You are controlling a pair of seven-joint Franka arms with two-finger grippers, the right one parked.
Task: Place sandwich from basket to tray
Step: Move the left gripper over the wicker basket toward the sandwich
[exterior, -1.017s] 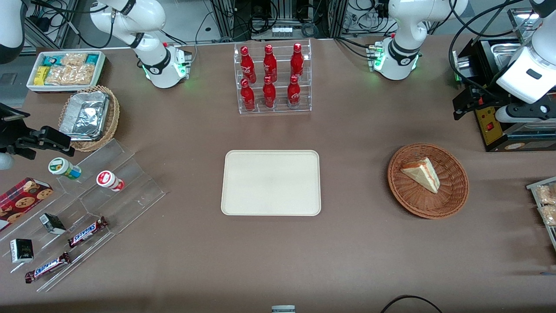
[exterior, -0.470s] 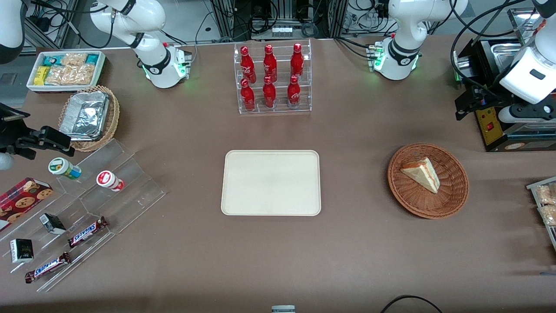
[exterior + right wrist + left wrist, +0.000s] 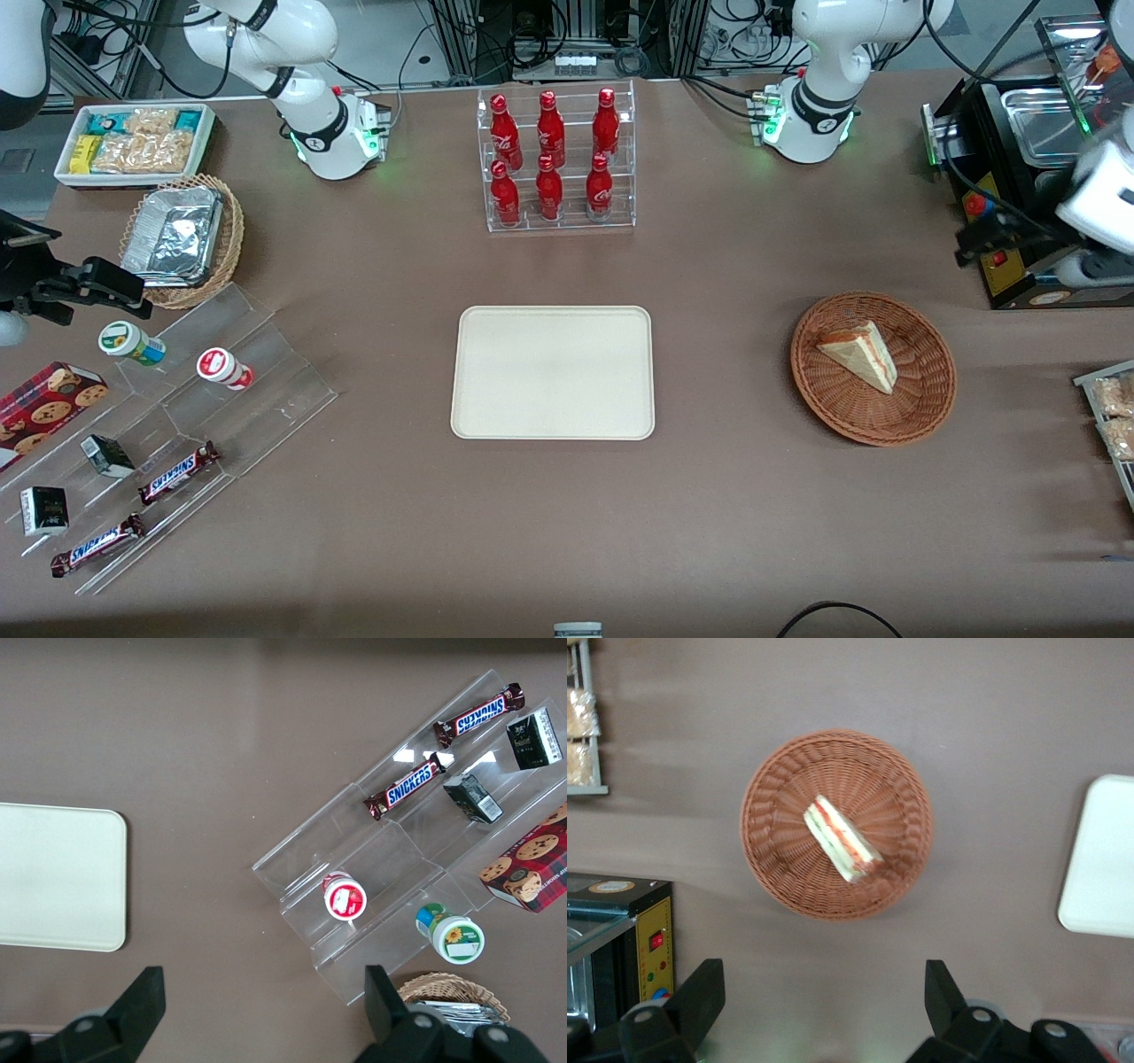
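The sandwich [image 3: 858, 355], a pale wedge with orange-red and green filling, lies in the round reddish-brown wicker basket [image 3: 921, 403]. It also shows in the left wrist view [image 3: 842, 840], inside the basket [image 3: 775, 859]. The cream tray [image 3: 553, 372] lies flat at the table's middle with nothing on it; its corner shows in the left wrist view [image 3: 1103, 859]. My left gripper [image 3: 974, 237] hangs high above the table, farther from the front camera than the basket, toward the working arm's end. Its fingers [image 3: 700, 992] are spread wide and hold nothing.
A black appliance [image 3: 1019, 177] stands beside the gripper. A clear rack of red bottles [image 3: 554, 159] stands farther from the front camera than the tray. A rack of snack packets [image 3: 1112, 416] sits at the table edge near the basket. Snack steps [image 3: 177, 425] lie toward the parked arm's end.
My left gripper has shifted toward the working arm's end of the table and a little nearer the front camera. The sandwich, basket and tray have not moved.
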